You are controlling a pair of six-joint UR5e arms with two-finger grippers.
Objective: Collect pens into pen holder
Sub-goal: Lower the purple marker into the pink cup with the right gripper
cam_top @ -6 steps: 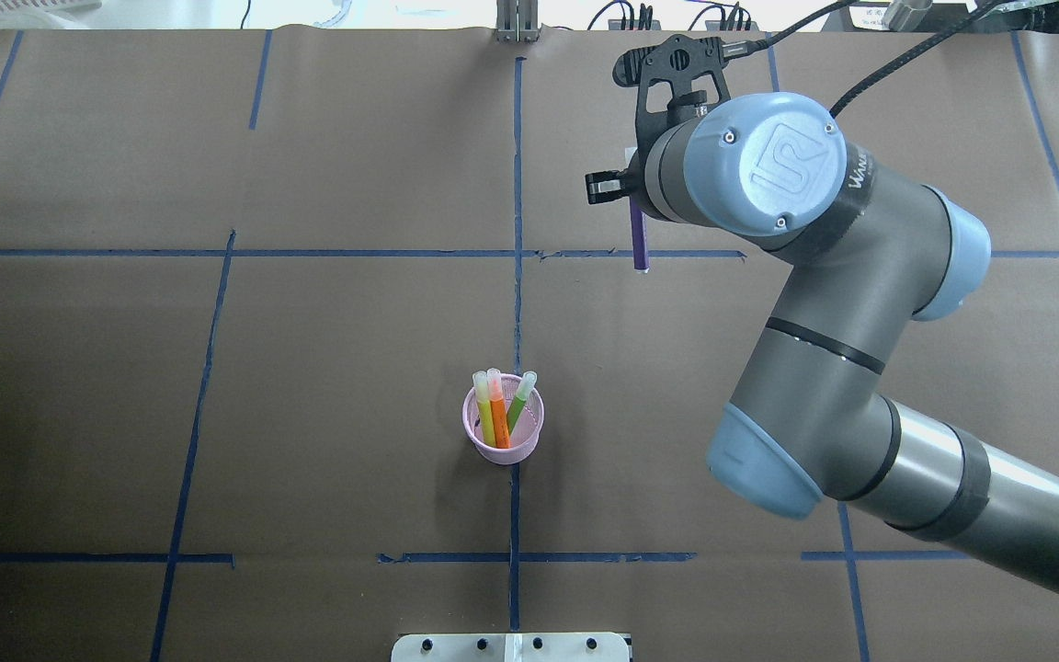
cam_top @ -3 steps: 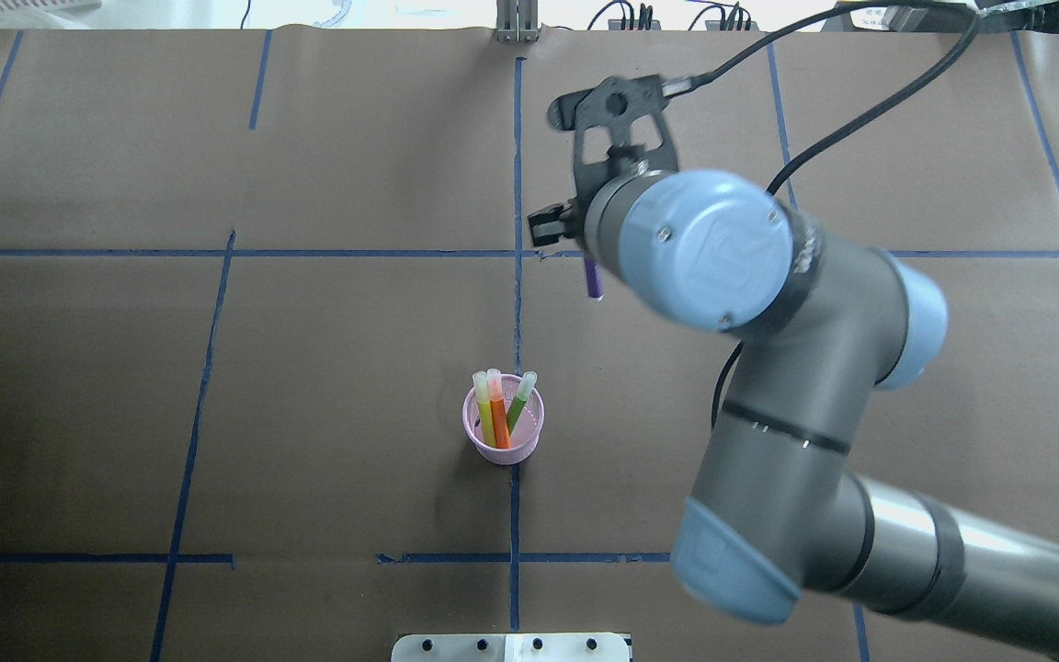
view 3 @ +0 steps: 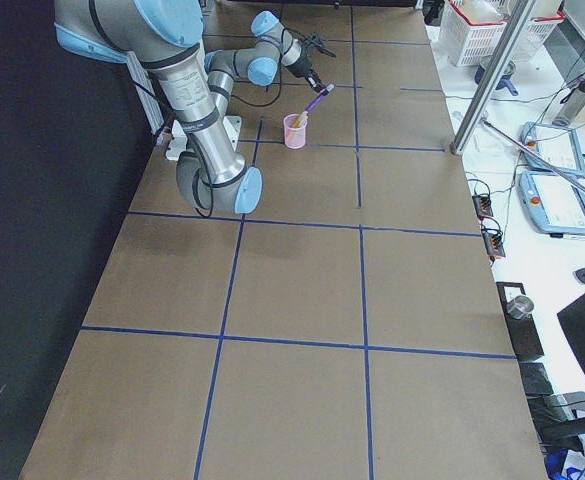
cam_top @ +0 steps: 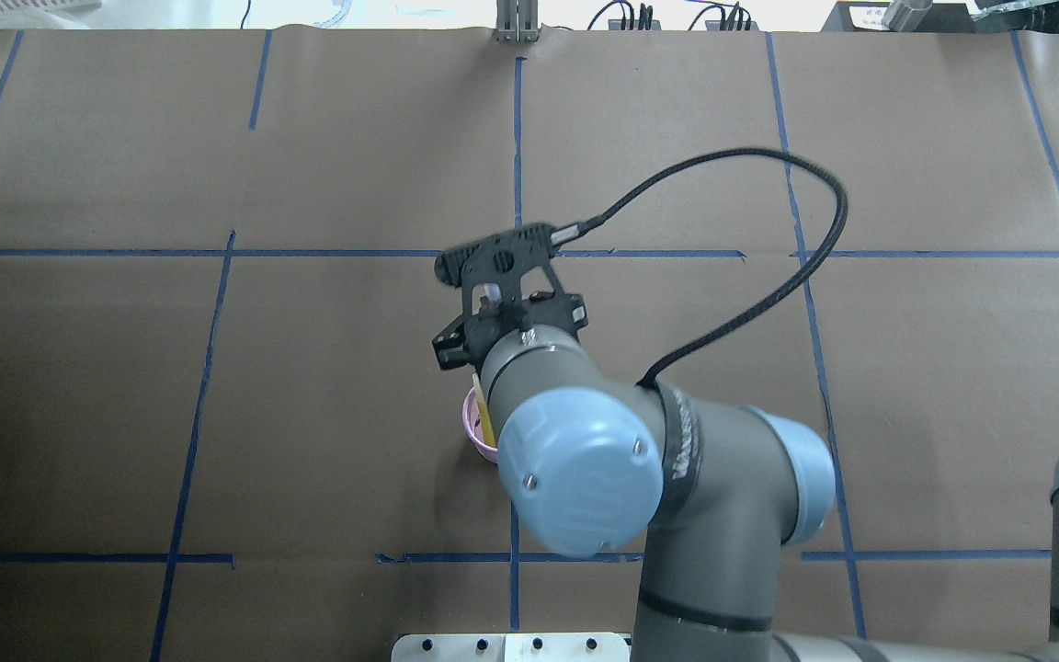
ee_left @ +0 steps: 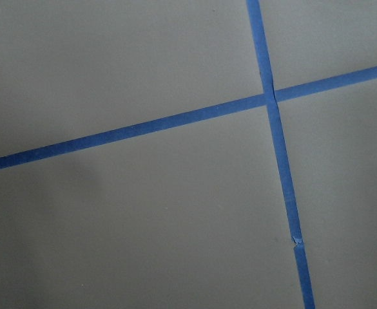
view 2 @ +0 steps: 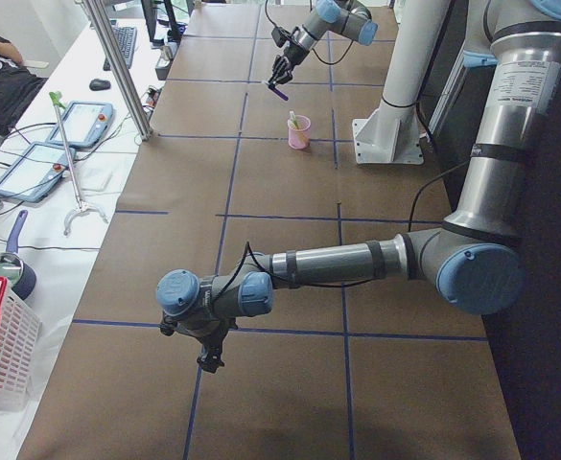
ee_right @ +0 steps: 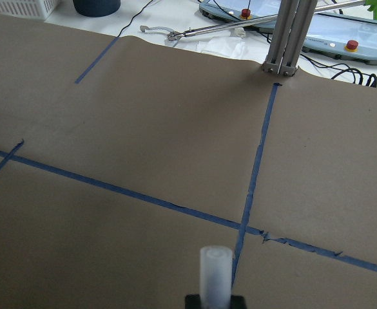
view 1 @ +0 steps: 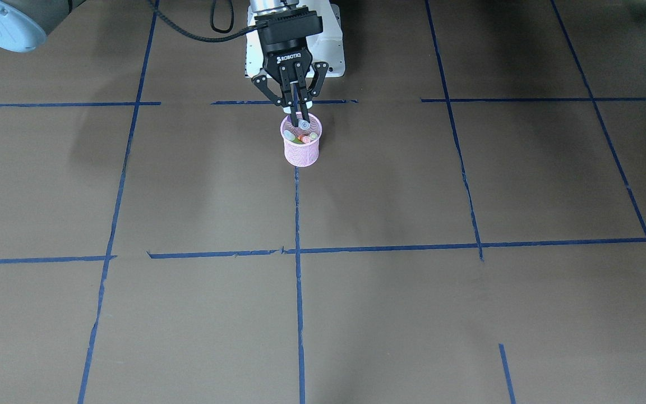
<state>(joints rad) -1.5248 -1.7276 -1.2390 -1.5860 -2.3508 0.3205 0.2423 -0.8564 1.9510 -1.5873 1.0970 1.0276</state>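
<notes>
The pink mesh pen holder (view 1: pixel 301 150) stands near the robot's base on the centre tape line; overhead, only its left rim (cam_top: pixel 472 425) shows beside the right wrist. Several pens (view 1: pixel 300 136) stand in it, one yellow-green (cam_top: pixel 483 418). My right gripper (view 1: pixel 296 115) is tilted just beyond the holder's far side, shut on the purple pen (view 1: pixel 296 101), whose lower end (view 1: pixel 304 124) is still above the rim. The pen's pale cap (ee_right: pixel 215 270) shows in the right wrist view. My left gripper (view 2: pixel 208 359) hovers low over the table far from the holder; it is open.
Blue tape lines (cam_top: pixel 517 165) grid the brown paper. The right arm's black cable (cam_top: pixel 768 184) loops over the far right. A metal post (cam_top: pixel 517 23) stands at the far edge and a mounting plate (cam_top: pixel 511 648) at the near edge. The left arm (view 2: pixel 357 261) stretches low across the table.
The right arm has swung from the right back to the centre. It carried the purple pen towards the holder and now covers most of the holder from above.
</notes>
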